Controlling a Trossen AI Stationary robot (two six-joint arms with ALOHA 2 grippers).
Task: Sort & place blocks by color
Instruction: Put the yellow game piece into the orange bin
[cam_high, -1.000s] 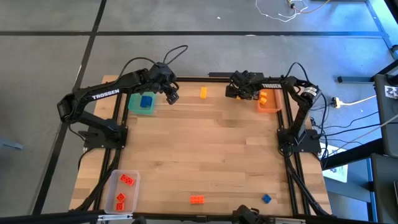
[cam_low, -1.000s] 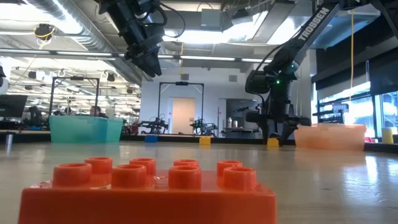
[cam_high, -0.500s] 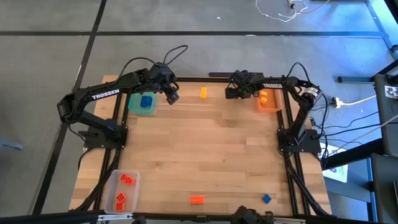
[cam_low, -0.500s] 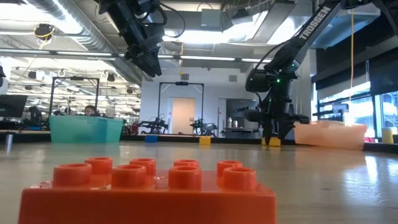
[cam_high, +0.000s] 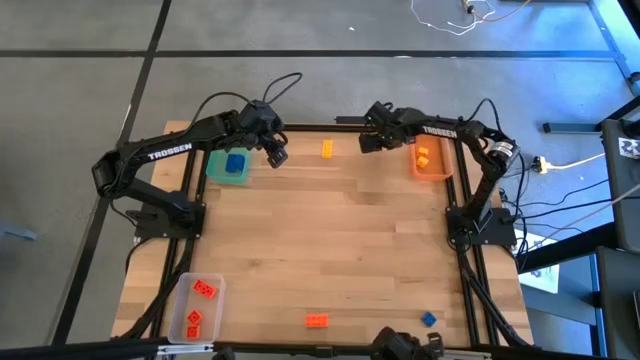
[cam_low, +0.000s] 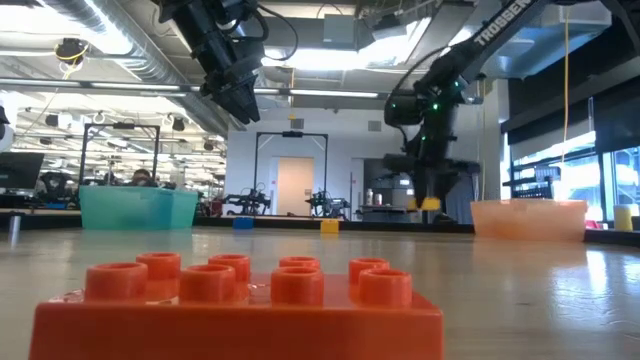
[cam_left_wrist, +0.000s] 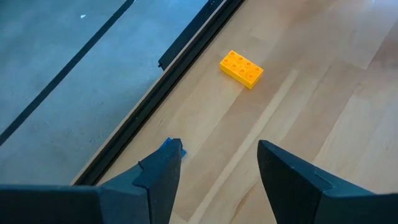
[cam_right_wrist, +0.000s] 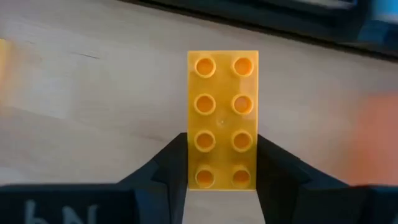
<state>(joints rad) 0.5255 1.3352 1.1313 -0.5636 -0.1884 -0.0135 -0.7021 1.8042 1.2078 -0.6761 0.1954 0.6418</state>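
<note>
The wooden bench (cam_high: 330, 250) carries three trays. A green tray (cam_high: 228, 166) sits at the far left corner with a blue block (cam_high: 235, 163) inside it. An orange tray (cam_high: 432, 160) sits at the far right corner holding yellow-orange blocks (cam_high: 423, 156). A clear tray (cam_high: 195, 306) lies at the near left corner with three red-orange blocks (cam_high: 204, 289) in it.

The left arm reaches over the far left of the bench, its left gripper (cam_high: 277, 153) hanging just beside the green tray; in the left wrist view its jaws stand apart with nothing between them, above bare wood.

The right arm stretches along the far edge, the right gripper (cam_high: 371, 141) raised off the bench between the orange tray and the middle. In the right wrist view its jaws are closed on a yellow-orange block (cam_right_wrist: 222, 118), gripped at its long sides, studs facing the camera.

A second loose yellow-orange block (cam_high: 327, 149) lies on the far edge between the two grippers. Near the front edge, a red-orange block (cam_high: 316, 320) rests at the middle and a small blue block (cam_high: 428, 319) sits to its right.
</note>
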